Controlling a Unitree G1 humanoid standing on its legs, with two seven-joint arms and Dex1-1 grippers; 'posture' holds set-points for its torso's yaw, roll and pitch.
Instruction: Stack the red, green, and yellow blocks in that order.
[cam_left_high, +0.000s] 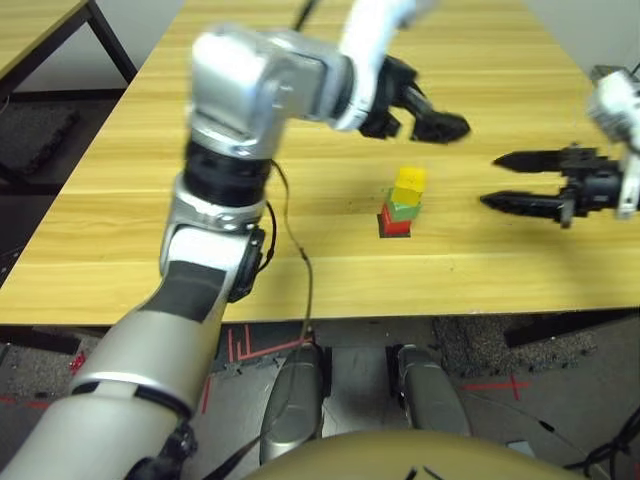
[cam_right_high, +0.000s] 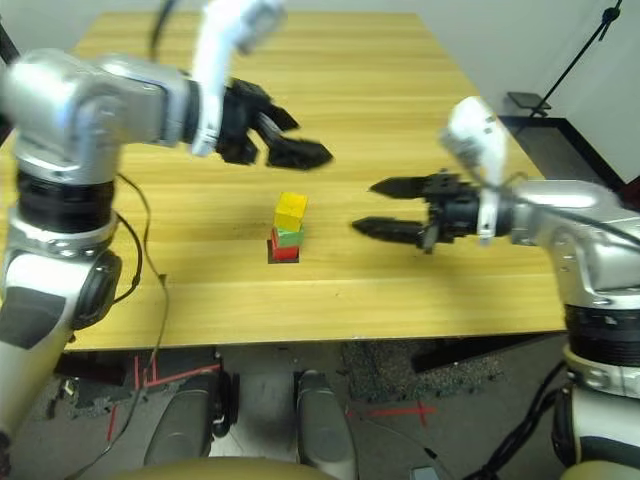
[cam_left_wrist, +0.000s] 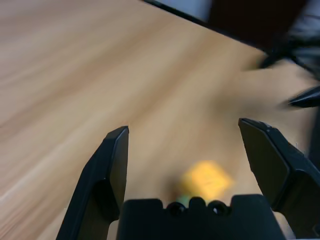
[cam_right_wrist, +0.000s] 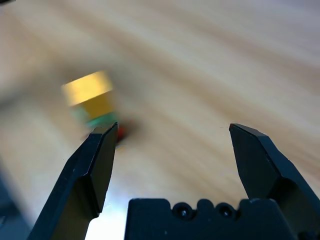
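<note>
Three small matte cubes form one stack at the centre of the frame in the head views: red block (cam_left_high: 394, 225) at the base on the table (cam_left_high: 150, 200), green block (cam_left_high: 403, 209) on it, yellow block (cam_left_high: 409, 185) on top, seated slightly askew. The table surface is pale wood-grain laminate with straight edges.

The left gripper (cam_left_high: 425, 112), two black tapered fingers on a silver forearm, hangs above and behind the stack, jaws spread, holding nothing. The right gripper (cam_left_high: 512, 182) sits right of the stack, pointed fingers level, jaws parted and empty, well apart from the cubes.
</note>
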